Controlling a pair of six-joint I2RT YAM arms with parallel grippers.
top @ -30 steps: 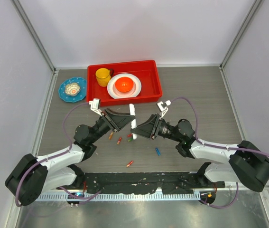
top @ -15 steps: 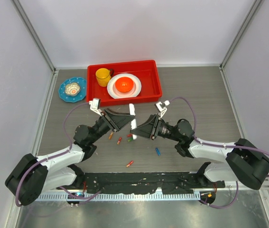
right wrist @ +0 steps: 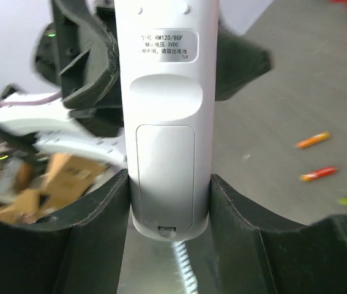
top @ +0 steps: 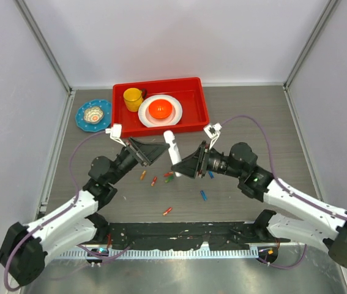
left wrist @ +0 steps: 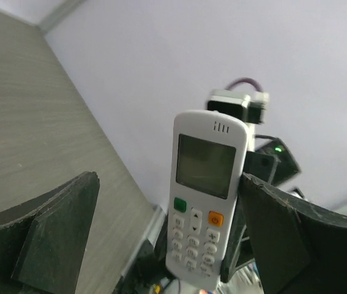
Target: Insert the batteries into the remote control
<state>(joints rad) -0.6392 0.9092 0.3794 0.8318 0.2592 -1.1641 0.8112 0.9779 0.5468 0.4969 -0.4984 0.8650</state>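
Broadly: grey wood-grain table (top: 265, 116) underneath everything, pale walls on three sides. At its far side, a red rectangular plastic tray (top: 193, 105), holding a round white plate (top: 177, 114) with an orange bowl (top: 160, 109) on top, plus a yellow mug (top: 132, 97) in the tray's left corner. Just left of the tray, outside it, a round blue dish (top: 81, 122) with a small patterned cup (top: 93, 114) in it.

Nearer, above the middle of the table, left gripper (top: 161, 151) and right gripper (top: 179, 166), pointing at each other. Between them, raised off the table, a small white oblong plastic remote control (top: 172, 144) with rounded ends. Clamped at its lower end by the right gripper: from the right wrist, both dark pads (right wrist: 103, 208) pressed against its sides, white back toward that camera, battery cover in place. Not gripped by the left gripper, spread wide: from the left wrist, keypad face and grey screen toward that camera, upright between the two fingers (left wrist: 57, 233), well clear of the one on the left; close to the other, contact not clear.

Below, loose on the table, the slim little batteries: an orange one (top: 142, 175) and an orange-red one (top: 154, 180) under the left gripper. By the right gripper's tips, a red (top: 167, 174) and a green (top: 169, 179) side by side. Nearer the arm bases, a blue one (top: 204, 195); nearest of all, another orange-red one (top: 167, 211).
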